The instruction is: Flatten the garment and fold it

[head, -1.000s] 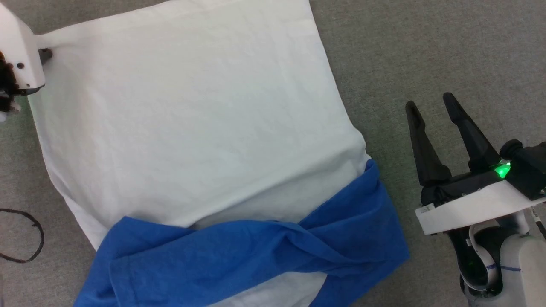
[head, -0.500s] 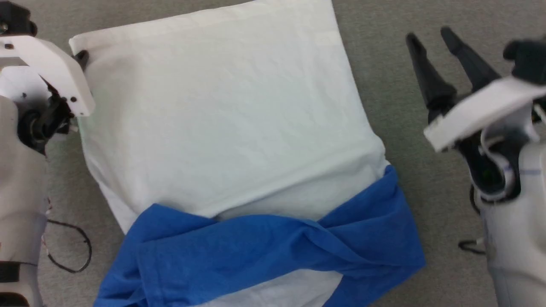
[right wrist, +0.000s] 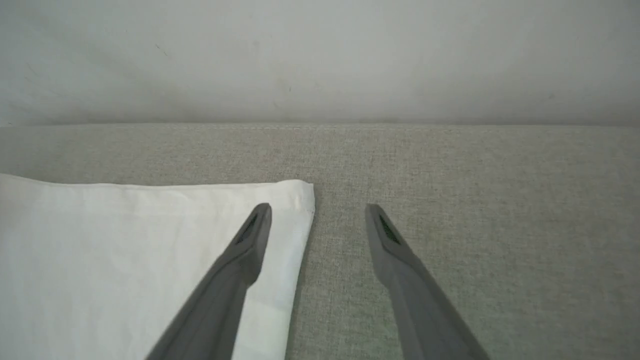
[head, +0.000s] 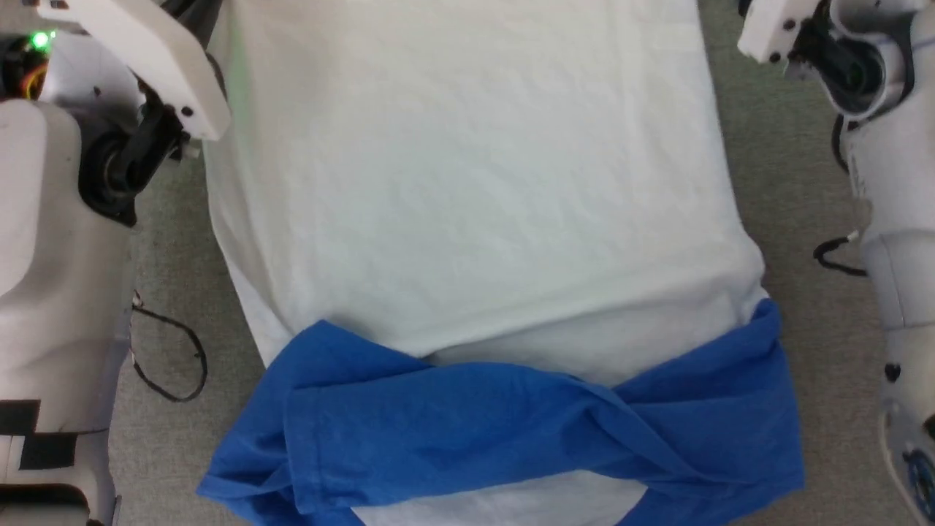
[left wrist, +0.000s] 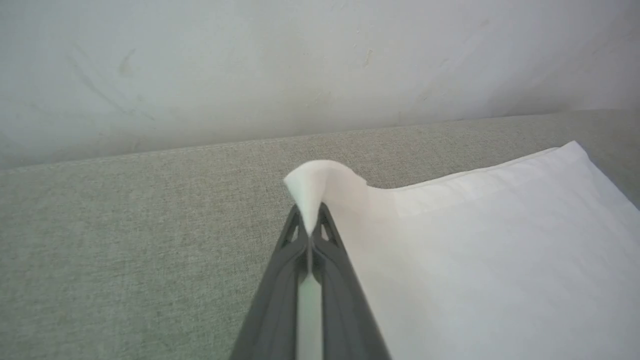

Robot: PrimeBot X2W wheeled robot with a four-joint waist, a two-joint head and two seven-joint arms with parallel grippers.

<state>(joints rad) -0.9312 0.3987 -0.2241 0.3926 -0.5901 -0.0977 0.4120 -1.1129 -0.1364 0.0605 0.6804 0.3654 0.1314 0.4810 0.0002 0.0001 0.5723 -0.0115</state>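
My left tool (left wrist: 310,231) is clenched on one far corner of the garment (head: 475,183) — the white hem pokes up in a small peak above the tips. My right tool (right wrist: 317,215) is released at the other far corner, one finger over the cloth and the other over the bare grey counter (right wrist: 475,200). The garment lies spread on the counter — white body flat, blue sleeves bunched and crossed along the near end.
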